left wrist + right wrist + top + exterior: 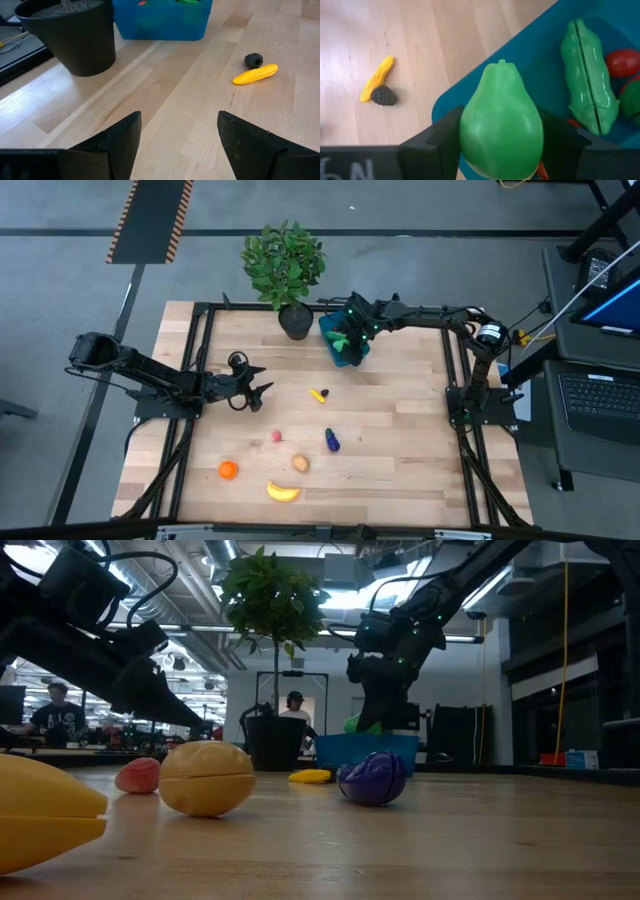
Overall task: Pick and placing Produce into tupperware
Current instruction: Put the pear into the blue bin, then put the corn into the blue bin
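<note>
My right gripper hangs over the blue tupperware at the table's far side, shut on a green pear-shaped fruit. Inside the tupperware lie a green pod and red pieces. My left gripper is open, low over bare wood left of centre, touching nothing. On the table rest a yellow piece with a dark berry, a purple eggplant, a red berry, a tan potato, an orange and a banana. My right gripper pinches the green fruit by its wide body, one finger on each side. The fingers come from above, slanting down toward the tupperware. The fruit is held low at the tupperware's rim, its narrow end pointing away from the wrist.
A leafy plant in a dark pot stands just left of the tupperware, at the far edge. In the low view the potato, eggplant and banana lie near. People sit in the room behind. A laptop stand is right of the table.
</note>
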`<control>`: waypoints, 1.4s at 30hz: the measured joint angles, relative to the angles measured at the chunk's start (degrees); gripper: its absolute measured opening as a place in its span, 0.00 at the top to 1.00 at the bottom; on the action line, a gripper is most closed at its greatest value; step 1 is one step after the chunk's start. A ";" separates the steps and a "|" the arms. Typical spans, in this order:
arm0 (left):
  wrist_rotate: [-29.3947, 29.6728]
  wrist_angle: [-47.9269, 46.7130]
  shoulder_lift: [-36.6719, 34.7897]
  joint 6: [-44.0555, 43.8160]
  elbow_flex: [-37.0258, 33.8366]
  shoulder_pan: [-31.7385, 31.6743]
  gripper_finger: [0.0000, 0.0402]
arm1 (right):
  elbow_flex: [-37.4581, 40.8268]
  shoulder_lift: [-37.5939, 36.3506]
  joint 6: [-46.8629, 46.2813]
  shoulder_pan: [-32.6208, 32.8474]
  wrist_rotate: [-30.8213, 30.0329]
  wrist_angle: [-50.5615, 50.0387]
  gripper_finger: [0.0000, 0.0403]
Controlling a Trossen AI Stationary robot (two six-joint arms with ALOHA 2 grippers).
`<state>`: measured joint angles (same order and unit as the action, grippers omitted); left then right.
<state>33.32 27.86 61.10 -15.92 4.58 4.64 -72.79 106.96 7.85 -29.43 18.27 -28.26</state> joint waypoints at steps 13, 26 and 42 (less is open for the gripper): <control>0.00 -0.02 0.00 0.00 0.00 0.00 0.37 | 0.09 3.16 1.56 0.05 -0.16 0.68 0.48; 0.00 -0.04 0.00 0.02 0.00 -0.01 0.37 | 0.08 3.30 1.41 0.05 -0.16 1.01 0.32; 0.02 0.21 -0.02 2.66 0.00 1.04 0.37 | -7.70 -1.49 0.15 0.52 -0.37 -10.53 0.27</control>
<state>33.34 28.07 61.08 -13.26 4.58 5.69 -80.49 105.47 8.00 -28.92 17.90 -38.80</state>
